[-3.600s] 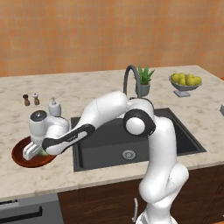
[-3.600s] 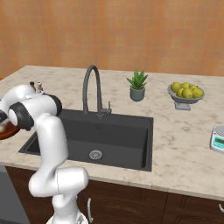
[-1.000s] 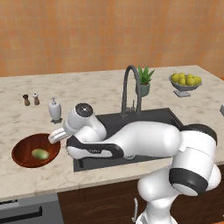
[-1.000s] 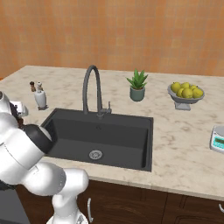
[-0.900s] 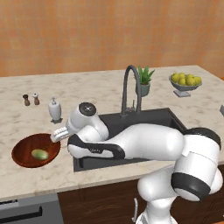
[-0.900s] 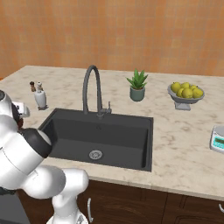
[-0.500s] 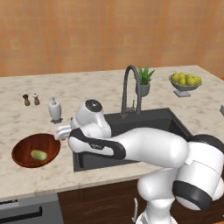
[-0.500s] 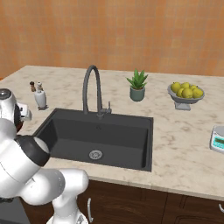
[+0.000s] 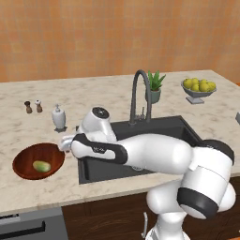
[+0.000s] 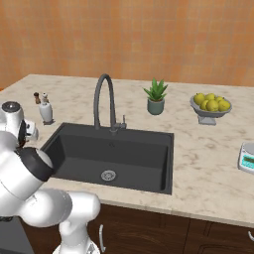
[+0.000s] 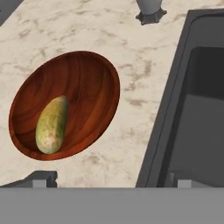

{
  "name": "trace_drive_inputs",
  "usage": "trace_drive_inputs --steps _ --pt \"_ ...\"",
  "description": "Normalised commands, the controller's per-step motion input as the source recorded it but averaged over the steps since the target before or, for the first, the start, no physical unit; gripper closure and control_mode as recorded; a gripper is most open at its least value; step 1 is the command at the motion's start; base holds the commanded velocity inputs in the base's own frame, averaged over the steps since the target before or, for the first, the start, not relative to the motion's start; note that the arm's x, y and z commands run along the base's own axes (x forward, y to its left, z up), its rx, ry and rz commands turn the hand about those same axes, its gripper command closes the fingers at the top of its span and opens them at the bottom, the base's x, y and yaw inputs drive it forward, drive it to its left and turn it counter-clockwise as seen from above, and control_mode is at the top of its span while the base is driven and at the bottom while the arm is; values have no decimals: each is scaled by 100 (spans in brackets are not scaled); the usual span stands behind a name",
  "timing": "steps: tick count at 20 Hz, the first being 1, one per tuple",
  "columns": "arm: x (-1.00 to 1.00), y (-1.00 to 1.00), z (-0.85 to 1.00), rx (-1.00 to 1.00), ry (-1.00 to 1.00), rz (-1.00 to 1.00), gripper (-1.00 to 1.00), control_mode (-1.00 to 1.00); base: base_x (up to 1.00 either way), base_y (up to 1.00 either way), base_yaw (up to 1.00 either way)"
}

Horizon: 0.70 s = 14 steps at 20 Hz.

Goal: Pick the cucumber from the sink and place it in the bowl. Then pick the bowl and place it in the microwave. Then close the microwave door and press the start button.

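Nearest you in the hand view, the gripper (image 11: 111, 179) shows two finger tips low in the frame, one at lower left and one at lower right, set wide apart with nothing between them; the pincer is fully open and holds nothing. Just above them you look down on marble counter (image 11: 131, 92) and, at the right, the dark rim of the sink (image 11: 164, 113).

In the left half of that view sits the bowl (image 11: 87, 83), reddish-brown and glossy, resting flat on the counter just beside the sink's edge. The cucumber (image 11: 51, 124) lies inside it, toward the bowl's lower left, resting against the inner wall.

In the left base view you see the same bowl (image 9: 28, 157) at the left of the frame with the cucumber (image 9: 41, 166) in it, and the gripper (image 9: 63, 143) hanging just past the bowl's right rim, above the counter (image 9: 56, 187) strip between bowl and sink (image 9: 178, 129).

Farther back in that view, a white soap dispenser (image 9: 58, 117) stands on the counter behind the bowl, with two small shakers (image 9: 33, 106) further left. The arched faucet (image 9: 139, 96) rises behind the basin, a potted plant (image 9: 153, 86) just behind it, and a grey dish of yellow-green fruit (image 9: 198, 89) at upper right.

In the right base view, a small scale (image 10: 246, 158) sits at the right edge.
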Motion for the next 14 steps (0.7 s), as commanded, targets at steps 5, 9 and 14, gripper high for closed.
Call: trace_drive_inputs --steps 5,9,14 --pt "1 35 -14 -1 2 -1 -100 -100 0 0 0" --pt "13 14 -19 0 4 0 -100 -100 0 0 0" --pt "28 5 -33 0 5 0 -100 -100 0 0 0"
